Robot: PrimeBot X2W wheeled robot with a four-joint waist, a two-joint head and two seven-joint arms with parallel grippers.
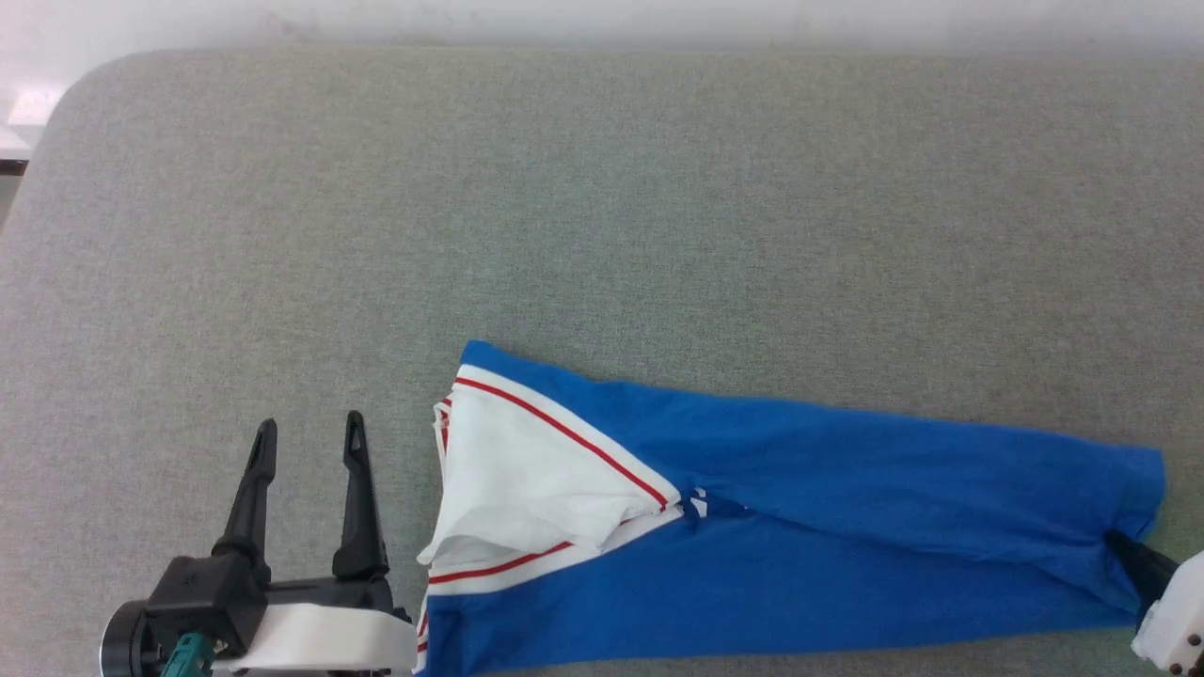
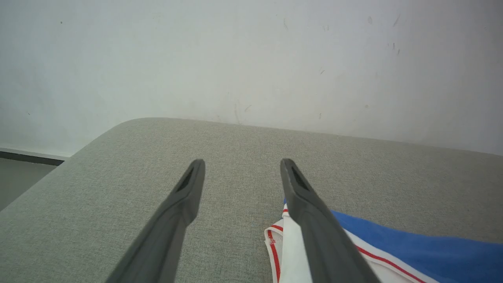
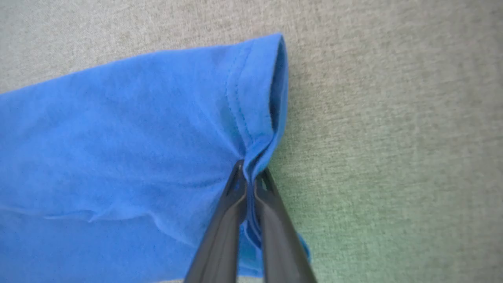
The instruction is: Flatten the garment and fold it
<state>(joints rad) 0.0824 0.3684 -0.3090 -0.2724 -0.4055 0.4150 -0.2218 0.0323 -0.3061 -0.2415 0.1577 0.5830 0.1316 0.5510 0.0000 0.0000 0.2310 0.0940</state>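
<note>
Blue hem (image 3: 239, 98): pinched the garment (image 1: 800, 527) tight in the right gripper (image 3: 249, 175). Held the left gripper (image 1: 310, 428) wide open, empty, beside the white sleeve (image 1: 527, 480). Probably needed a slow, flat pull.

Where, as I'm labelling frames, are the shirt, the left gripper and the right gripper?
shirt (image 1: 847, 489): head view, on its blue body cloth.
left gripper (image 1: 311, 420): head view, midway between its open fingertips.
right gripper (image 3: 250, 173): right wrist view, between fingertips pinching the shirt's hem.

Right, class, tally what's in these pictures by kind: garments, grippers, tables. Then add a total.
Blue garment: 1
Grippers, the left gripper and the right gripper: 2
Grey table: 1
Total: 4
</note>
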